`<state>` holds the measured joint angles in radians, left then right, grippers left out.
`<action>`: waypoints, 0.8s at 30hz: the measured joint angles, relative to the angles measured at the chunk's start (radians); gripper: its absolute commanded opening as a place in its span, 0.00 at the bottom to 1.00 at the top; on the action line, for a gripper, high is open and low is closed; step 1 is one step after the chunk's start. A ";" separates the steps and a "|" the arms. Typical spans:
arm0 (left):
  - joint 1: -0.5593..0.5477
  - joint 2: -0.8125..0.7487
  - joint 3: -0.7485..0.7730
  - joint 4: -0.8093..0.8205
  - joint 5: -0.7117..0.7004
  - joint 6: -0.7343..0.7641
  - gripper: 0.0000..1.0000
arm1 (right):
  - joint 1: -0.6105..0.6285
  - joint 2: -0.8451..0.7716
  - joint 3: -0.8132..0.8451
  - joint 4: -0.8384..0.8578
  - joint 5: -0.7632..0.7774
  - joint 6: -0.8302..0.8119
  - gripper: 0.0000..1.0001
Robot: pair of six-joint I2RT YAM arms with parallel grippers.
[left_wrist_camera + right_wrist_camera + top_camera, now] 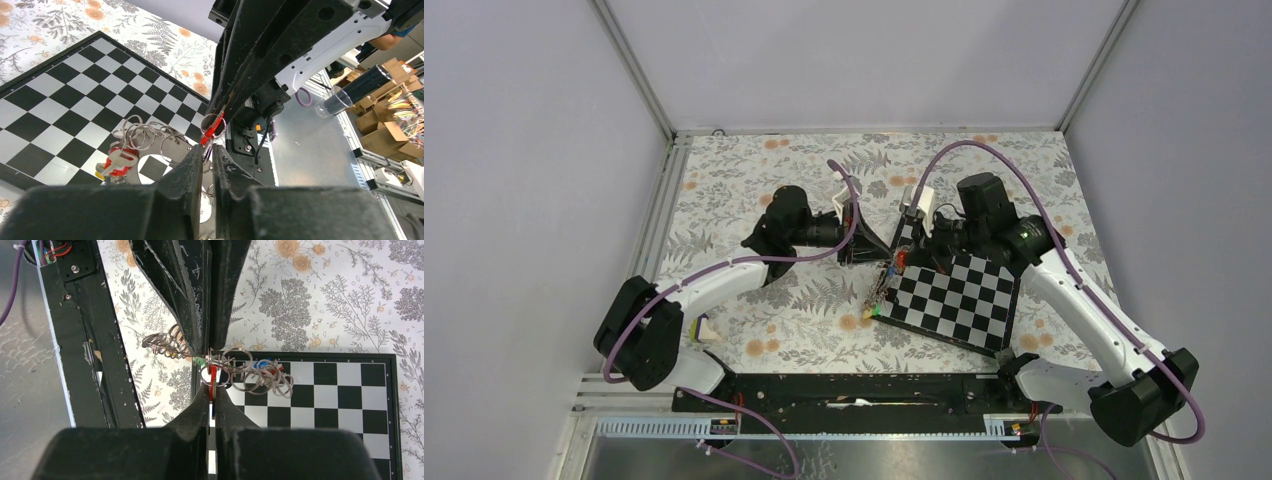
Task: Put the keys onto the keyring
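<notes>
Right gripper (212, 400): closed on one small red-headed metal key (213, 376). The key's long axis runs in line with the fingers, pointing at the left gripper (207, 161).

Left gripper: jaws drawn to a slit, tip to tip with the right. It appears to pinch thin wire from the tangle of silver rings (235, 360); which ring cannot be told.

The meeting point hangs over the far-left edge of the one black-and-white chessboard (964, 305).

The large dark grey keyring can be singled out.

Other key heads counted in the tangle: one blue head (260, 364), one green head (199, 361), one red head (117, 157), one yellow head (100, 174).
</notes>
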<state>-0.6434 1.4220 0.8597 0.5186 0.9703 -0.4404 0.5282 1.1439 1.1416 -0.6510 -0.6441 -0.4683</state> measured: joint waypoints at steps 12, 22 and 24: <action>0.005 -0.022 0.020 -0.077 -0.005 0.109 0.89 | 0.013 0.019 0.056 -0.055 0.032 -0.010 0.00; 0.002 -0.034 0.006 -0.082 -0.027 0.116 0.99 | 0.013 0.019 0.062 -0.037 0.085 0.031 0.00; -0.003 -0.034 -0.001 -0.080 -0.053 0.114 0.99 | 0.013 0.019 0.065 -0.035 0.090 0.039 0.00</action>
<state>-0.6464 1.3884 0.8585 0.4381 0.9169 -0.3264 0.5415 1.1633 1.2068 -0.6861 -0.5545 -0.4290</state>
